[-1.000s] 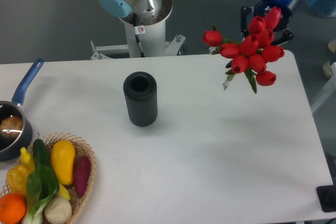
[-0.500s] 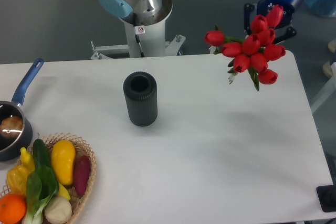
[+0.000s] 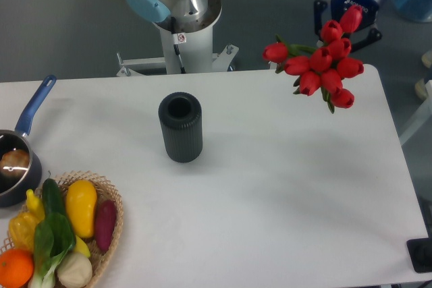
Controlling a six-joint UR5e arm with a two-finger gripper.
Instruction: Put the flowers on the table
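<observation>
The flowers hang just below the tool, clenched on their stems, above the table.

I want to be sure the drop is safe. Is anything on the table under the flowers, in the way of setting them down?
Nothing visible is. The hand holds the flowers above the table's far right corner, which is bare white there. The dark vase stands well to the left, and the basket and pan sit at the left edge.
</observation>
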